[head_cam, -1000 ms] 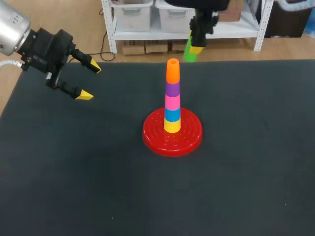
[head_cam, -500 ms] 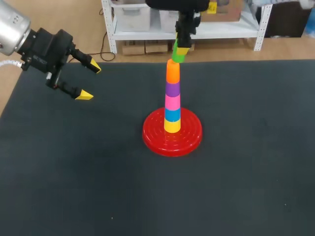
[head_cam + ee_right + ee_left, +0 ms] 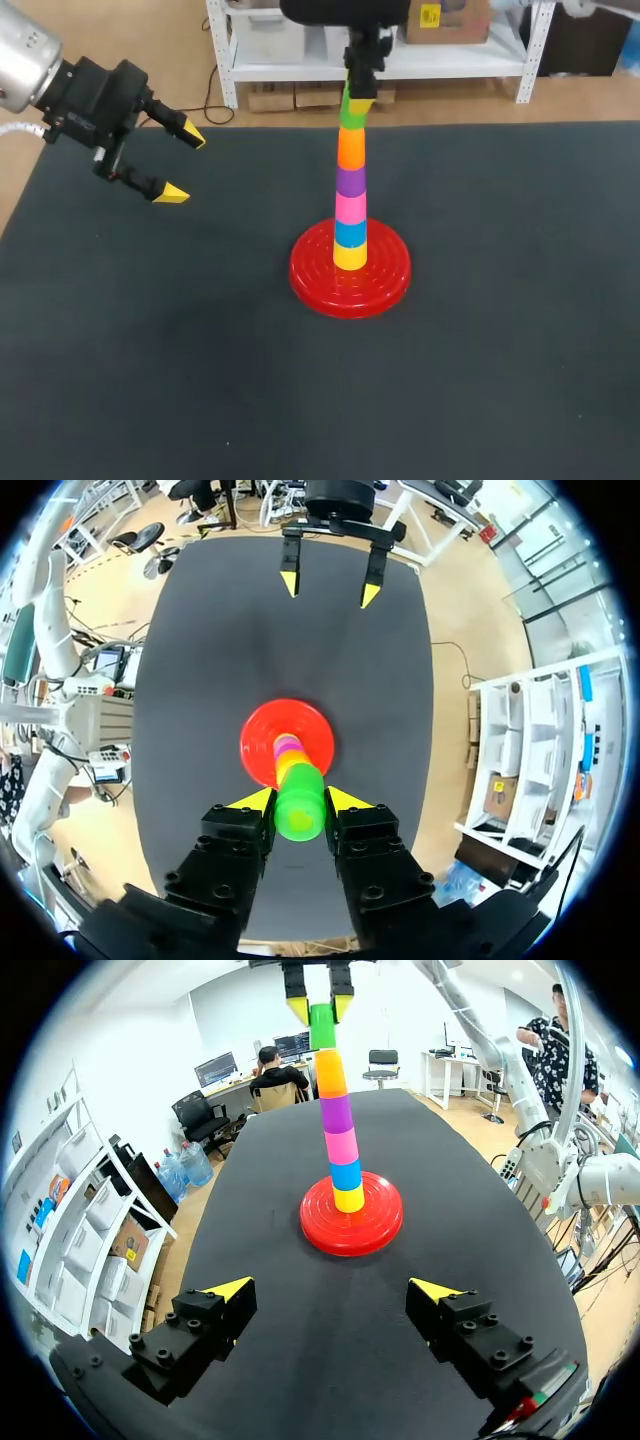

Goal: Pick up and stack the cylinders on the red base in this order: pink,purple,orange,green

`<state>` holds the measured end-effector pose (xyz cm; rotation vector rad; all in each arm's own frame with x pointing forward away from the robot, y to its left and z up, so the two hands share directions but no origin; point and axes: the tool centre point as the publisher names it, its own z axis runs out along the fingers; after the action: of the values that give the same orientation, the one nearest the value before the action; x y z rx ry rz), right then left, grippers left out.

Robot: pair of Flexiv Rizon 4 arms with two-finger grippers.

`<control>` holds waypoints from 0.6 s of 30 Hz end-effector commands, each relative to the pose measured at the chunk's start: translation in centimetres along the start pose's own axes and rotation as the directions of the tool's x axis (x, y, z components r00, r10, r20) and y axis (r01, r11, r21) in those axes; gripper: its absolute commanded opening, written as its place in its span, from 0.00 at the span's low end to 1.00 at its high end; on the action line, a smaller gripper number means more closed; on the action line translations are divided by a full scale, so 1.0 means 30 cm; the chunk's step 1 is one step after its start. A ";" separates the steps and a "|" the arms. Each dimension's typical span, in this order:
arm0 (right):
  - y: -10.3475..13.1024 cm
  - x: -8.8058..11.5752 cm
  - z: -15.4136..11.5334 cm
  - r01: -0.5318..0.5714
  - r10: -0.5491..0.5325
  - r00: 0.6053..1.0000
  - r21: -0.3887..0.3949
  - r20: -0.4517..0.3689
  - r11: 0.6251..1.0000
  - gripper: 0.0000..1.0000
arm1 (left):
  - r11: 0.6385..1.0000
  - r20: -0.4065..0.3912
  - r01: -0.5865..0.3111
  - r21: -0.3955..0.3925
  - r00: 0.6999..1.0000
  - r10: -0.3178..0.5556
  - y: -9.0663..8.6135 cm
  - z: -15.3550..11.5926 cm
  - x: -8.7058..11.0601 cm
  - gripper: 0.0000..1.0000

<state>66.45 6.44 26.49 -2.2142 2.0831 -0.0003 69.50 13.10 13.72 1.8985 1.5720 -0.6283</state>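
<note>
Green plastic cylinder (image 3: pixel 351 110) is clenched from both sides between the fingers of my right pincer (image 3: pixel 300 800), directly above the orange cylinder (image 3: pixel 351 148) that tops the stack on the round red base (image 3: pixel 310 278). I judge this grip keeps it aligned for seating. My left pincer (image 3: pixel 183 165) hangs released, well apart, over the dark counter (image 3: pixel 500 330).

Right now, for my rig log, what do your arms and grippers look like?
Left arm is silver with a white cable beside it. Left gripper and right gripper are black, bolted blocks; each has two fingers with yellow wedge tips.
</note>
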 end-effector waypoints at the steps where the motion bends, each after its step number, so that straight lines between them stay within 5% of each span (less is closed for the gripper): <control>1: -0.011 -0.010 0.002 0.005 -0.005 1.000 -0.013 -0.008 1.000 0.00 | 1.000 -0.001 -0.001 0.001 1.000 0.001 0.003 0.001 0.002 1.00; 18: -0.005 -0.008 -0.025 0.020 -0.020 1.000 -0.012 -0.011 1.000 0.00 | 1.000 -0.001 -0.001 0.001 1.000 0.001 0.003 0.001 0.002 1.00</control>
<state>66.94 6.84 26.96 -2.2504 2.0757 0.0004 69.50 13.10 13.72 1.8984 1.5721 -0.6283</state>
